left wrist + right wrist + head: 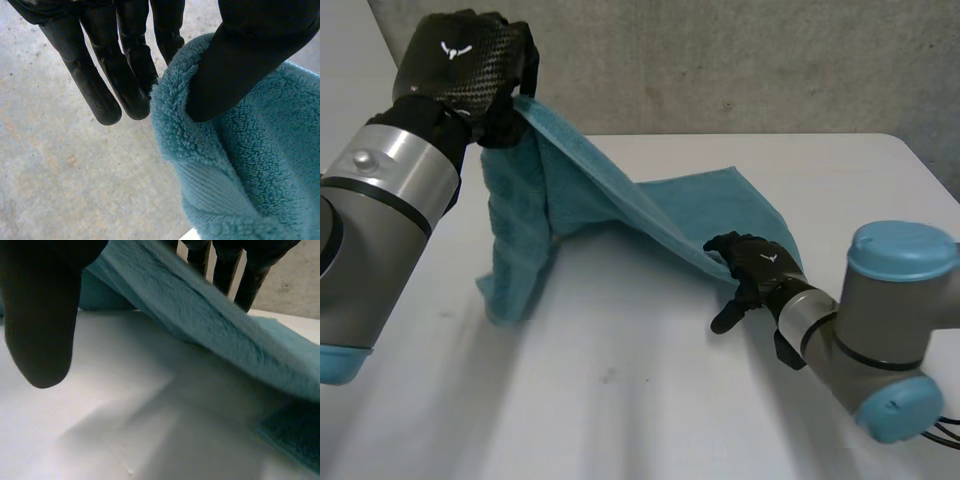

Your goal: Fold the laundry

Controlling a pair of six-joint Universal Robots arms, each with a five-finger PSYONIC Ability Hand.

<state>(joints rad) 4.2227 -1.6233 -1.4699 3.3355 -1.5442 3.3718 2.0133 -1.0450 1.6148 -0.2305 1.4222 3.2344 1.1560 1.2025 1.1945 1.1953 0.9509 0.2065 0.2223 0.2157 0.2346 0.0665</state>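
I am holding a blue-green towel (590, 190). It is soft and fluffy, and it has a flat striped band near its edge. My left robot hand (470, 60) is high up over the far left part of the white bench (620, 400). It pinches the top edge of the towel: my thumb (240, 60) pushes into the fluff on one side and my straight fingers (100, 95) are on the other side. From there one part of the towel hangs down in a long fold, and its bottom end sits on the bench. Another edge runs down in a slanted line to my right robot hand (760, 268), which is low, just over the bench, near the middle. That robot hand is spread. The towel edge lies under its straight fingers (250, 285), and its thumb (42, 325) stays away from the cloth. The rest of the towel lies flat on the bench behind my right robot hand.
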